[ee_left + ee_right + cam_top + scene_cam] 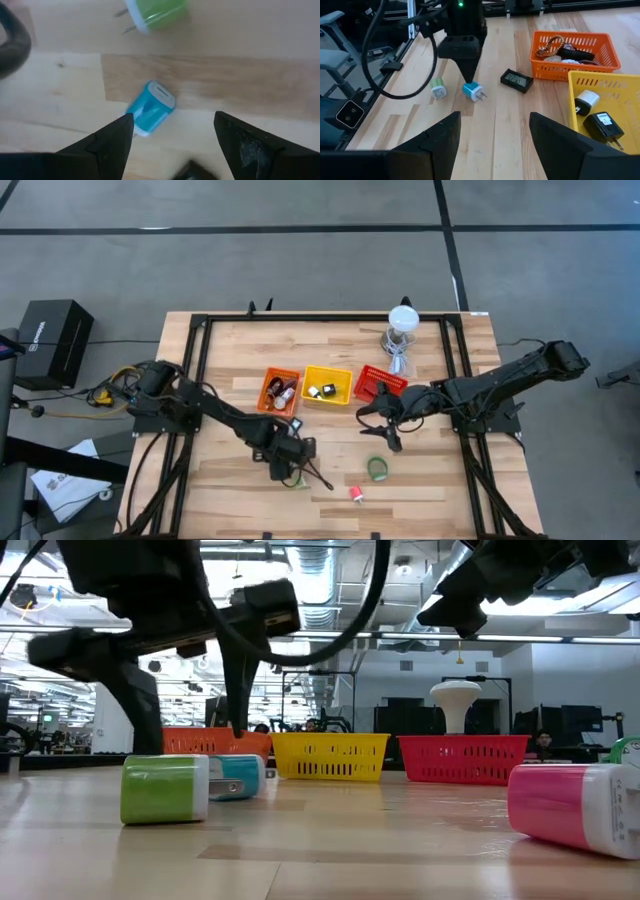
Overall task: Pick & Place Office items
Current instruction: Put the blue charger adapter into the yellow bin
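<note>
One blue plug (149,108) lies just beyond the left tool's (172,125) part-open, empty fingers.

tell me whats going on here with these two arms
The robot is sorting small office items into mesh baskets. The left gripper hovers open over a blue charger plug on the table, fingers on either side, not gripping it. A green plug lies nearby. The right gripper waits open near the red basket. The orange basket and yellow basket already hold items.
</note>
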{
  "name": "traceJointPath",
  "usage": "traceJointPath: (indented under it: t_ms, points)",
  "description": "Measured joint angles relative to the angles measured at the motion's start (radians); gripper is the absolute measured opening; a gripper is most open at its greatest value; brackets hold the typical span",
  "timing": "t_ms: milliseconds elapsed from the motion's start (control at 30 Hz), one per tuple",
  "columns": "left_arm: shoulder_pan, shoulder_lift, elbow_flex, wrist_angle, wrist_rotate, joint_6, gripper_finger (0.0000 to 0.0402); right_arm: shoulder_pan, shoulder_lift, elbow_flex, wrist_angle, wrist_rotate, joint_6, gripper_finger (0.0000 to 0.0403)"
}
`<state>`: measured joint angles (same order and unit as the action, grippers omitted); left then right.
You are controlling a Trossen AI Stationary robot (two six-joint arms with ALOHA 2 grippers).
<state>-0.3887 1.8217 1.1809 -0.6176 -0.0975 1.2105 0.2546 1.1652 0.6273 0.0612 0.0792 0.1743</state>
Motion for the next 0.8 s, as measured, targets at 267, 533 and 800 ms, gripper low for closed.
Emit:
traceJointPath:
  t_ms: [267,533,800]
  points:
    - [0.005,0.025,-0.011,0.002,-0.077,0.332,0.0269,0.000,0.000,0.000,0.004,0.000,0.002,0.0228]
    - [-0.005,0.020,-0.027,0.057,-0.134,0.462,0.0269,0.000,0.000,0.000,0.006,0.000,0.002,0.0228]
    - [-0.037,0.019,-0.027,0.068,-0.212,0.541,0.0269,0.000,0.000,0.000,0.006,0.000,0.002,0.0228]
